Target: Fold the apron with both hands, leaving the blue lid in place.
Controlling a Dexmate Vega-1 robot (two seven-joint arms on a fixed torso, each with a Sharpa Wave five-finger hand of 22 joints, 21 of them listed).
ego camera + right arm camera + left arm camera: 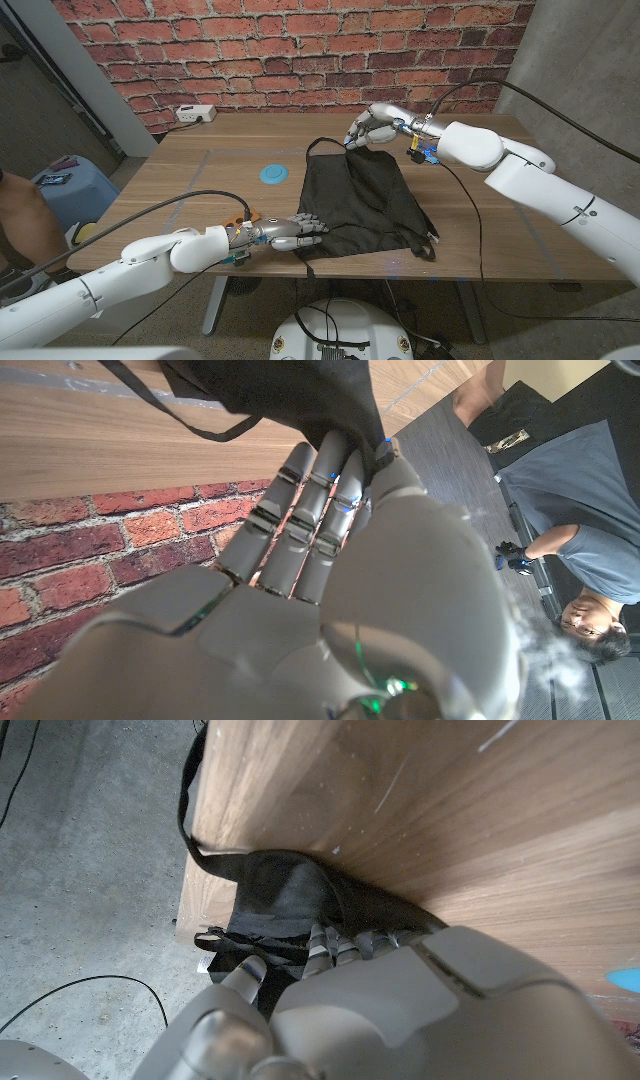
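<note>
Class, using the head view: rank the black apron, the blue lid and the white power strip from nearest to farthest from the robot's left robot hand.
1. Black apron: the left robot hand is at its near corner.
2. Blue lid: mid-table, beyond the robot hand.
3. White power strip: at the table's far left edge by the brick wall.

Right hand closed, gripping; left hand open.

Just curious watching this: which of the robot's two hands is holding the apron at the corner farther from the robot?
The right hand. Its fingers grip the black apron at the far edge near the brick wall; the left hand is open at the near edge.
</note>
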